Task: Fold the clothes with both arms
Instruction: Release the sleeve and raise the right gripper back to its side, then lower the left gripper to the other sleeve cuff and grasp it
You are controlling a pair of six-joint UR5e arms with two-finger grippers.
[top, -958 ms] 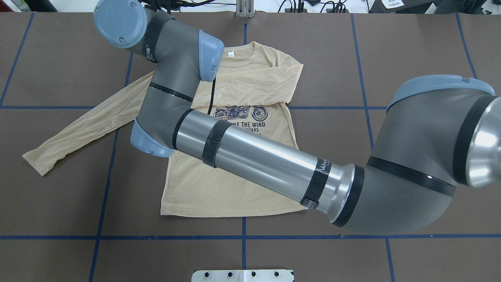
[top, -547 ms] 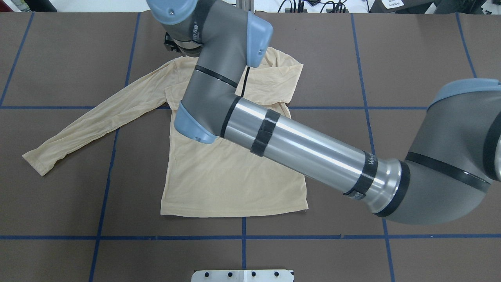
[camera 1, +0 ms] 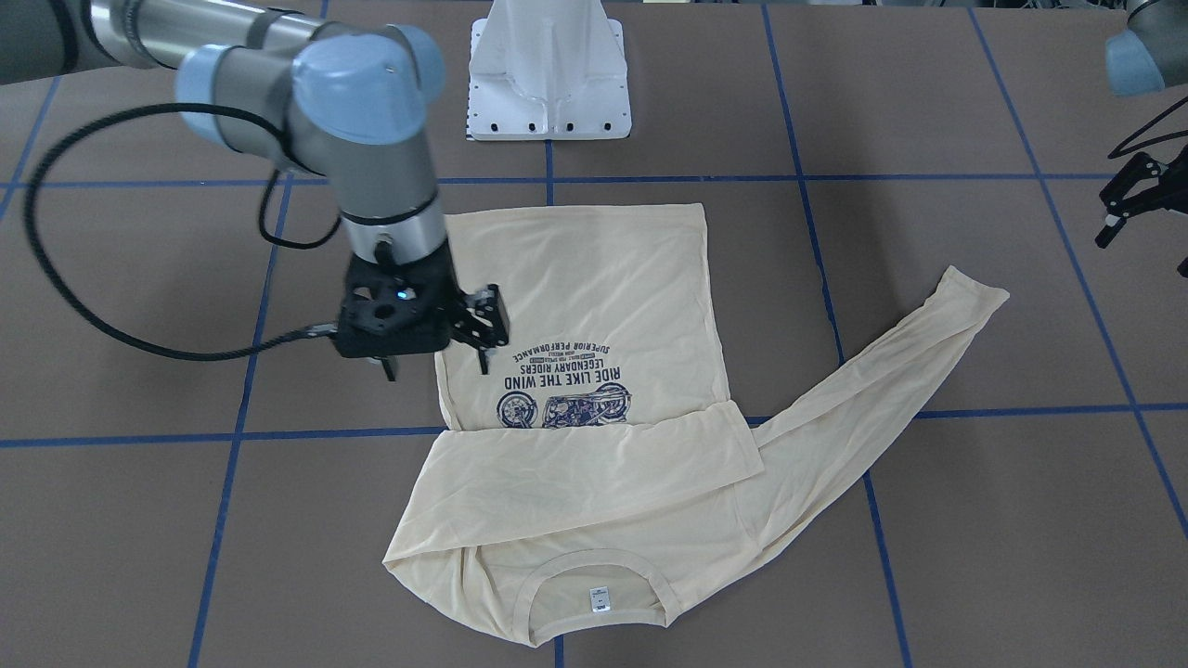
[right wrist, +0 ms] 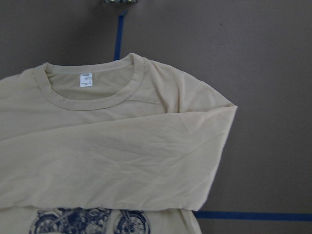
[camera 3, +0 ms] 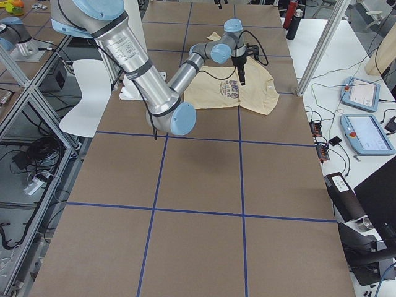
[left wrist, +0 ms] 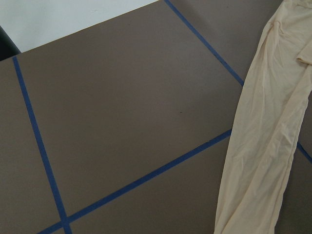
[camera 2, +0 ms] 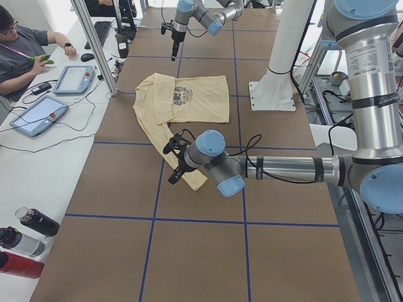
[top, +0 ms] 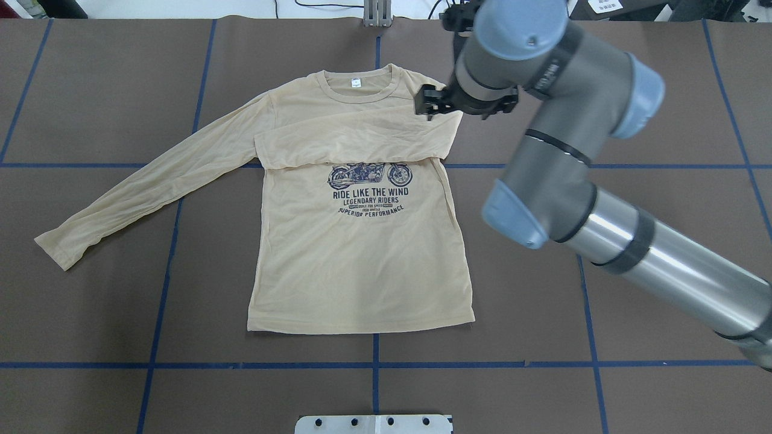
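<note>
The cream-yellow long-sleeved T-shirt [top: 362, 265] lies flat and print-up on the brown table. One sleeve is folded across the chest [right wrist: 122, 156]. The other sleeve [top: 145, 181] stretches out straight, and shows in the left wrist view [left wrist: 263, 146]. My right gripper [camera 1: 438, 366] hovers open and empty over the shoulder where the folded sleeve starts, and one of its fingers [top: 429, 101] shows from overhead. My left gripper [camera 1: 1143, 252] is partly cut off at the view's edge. It hangs open and empty above the table near the outstretched sleeve's cuff [camera 2: 192, 179].
The white pedestal base [camera 1: 549, 74] stands at the robot's side of the table. Blue tape lines [top: 374, 364] mark a grid on the brown surface. An operator [camera 2: 25, 47] with tablets sits across the table. Bottles [camera 2: 28, 223] lie at one end.
My right arm has swung from the shirt's far shoulder back across the chest to the folded sleeve's shoulder, uncovering the print. The shirt has not moved.
</note>
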